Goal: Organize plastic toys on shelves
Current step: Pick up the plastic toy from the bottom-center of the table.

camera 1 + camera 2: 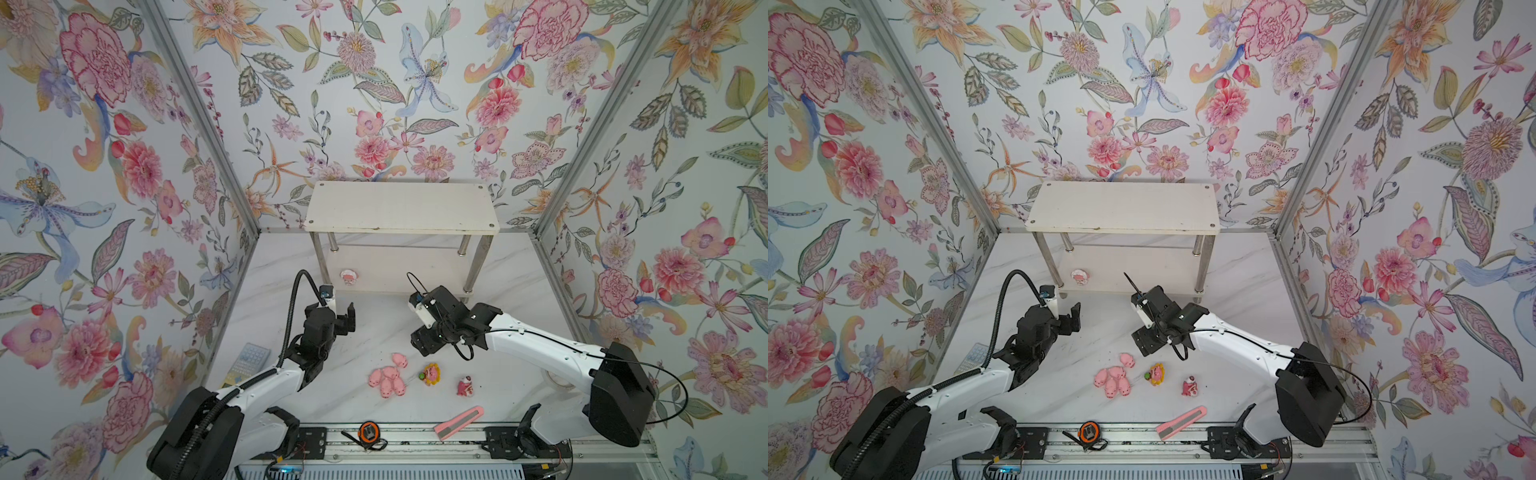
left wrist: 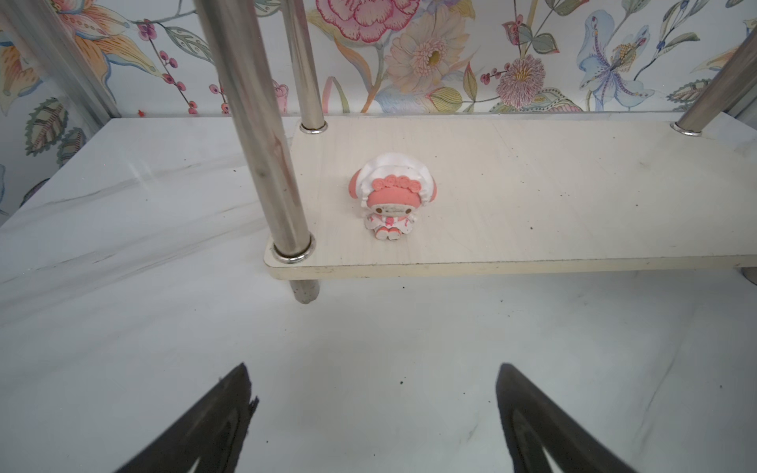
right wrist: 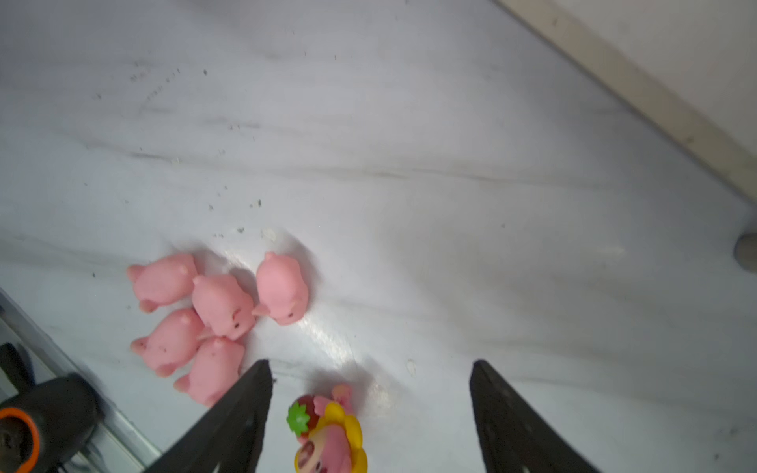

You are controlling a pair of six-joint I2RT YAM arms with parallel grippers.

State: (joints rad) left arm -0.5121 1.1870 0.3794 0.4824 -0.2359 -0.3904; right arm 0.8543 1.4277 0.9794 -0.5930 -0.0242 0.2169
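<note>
Five tiny pink pigs (image 1: 388, 379) are seen lying on the marble table (image 1: 374, 324) in both top views. Four are huddled touching one another, and the fifth is set just beside them, on the side toward the shelves (image 1: 401, 208). Close by the pigs a yellow-maned figurine (image 1: 431, 373) is found, and a red-pink figurine (image 1: 465, 386) is placed farther along, apart from it. A whitish round-headed figurine (image 2: 391, 196) is seated upright on the lower board (image 2: 532, 196) of the shelves, near the chrome leg (image 2: 266, 143) at the front corner on the left arm's side.

The left gripper (image 2: 372, 368) is held over the table in front of that lower board, its jaws spread wide with nothing between them. The right gripper (image 3: 370, 362) is likewise spread wide and is pointed down at the table. In the right wrist view the yellow-maned figurine is framed between its fingers; the figurine seems not to be touched, though it is cropped at that edge of the view. An orange-black tape measure (image 1: 368, 432) and a flat pink-and-grey bar (image 1: 459, 422) are laid by the front rail, apart from each other.
</note>
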